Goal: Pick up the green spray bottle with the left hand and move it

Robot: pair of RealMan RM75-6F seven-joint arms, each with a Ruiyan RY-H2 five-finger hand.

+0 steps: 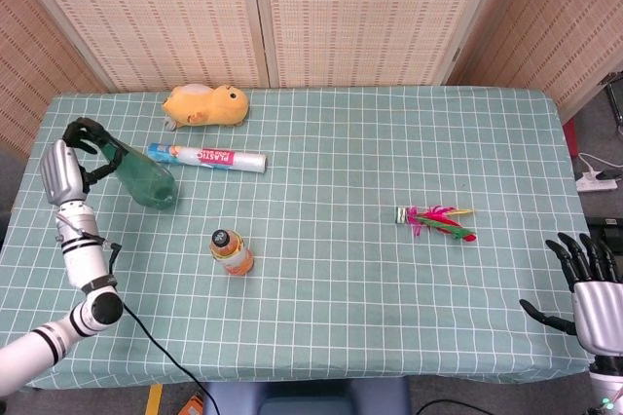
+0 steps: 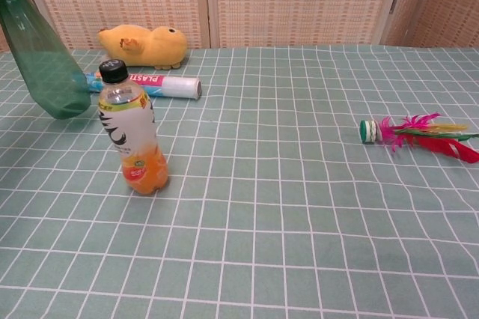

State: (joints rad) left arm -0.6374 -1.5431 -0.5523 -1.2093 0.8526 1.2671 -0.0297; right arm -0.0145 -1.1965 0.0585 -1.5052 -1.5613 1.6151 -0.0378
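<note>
The translucent green plastic spray bottle (image 1: pixel 144 178) with its neck in the left hand's black fingers is tilting steeply, neck toward the left edge and base lower right, at the frame's left middle, near the chest view's upper left corner (image 2: pixel 46 64).

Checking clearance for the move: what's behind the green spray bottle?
Behind the tilted green spray bottle, held by the left hand, lies the plastic wrap roll. The bottle covers its left end. The yellow plush sits farther back.
</note>
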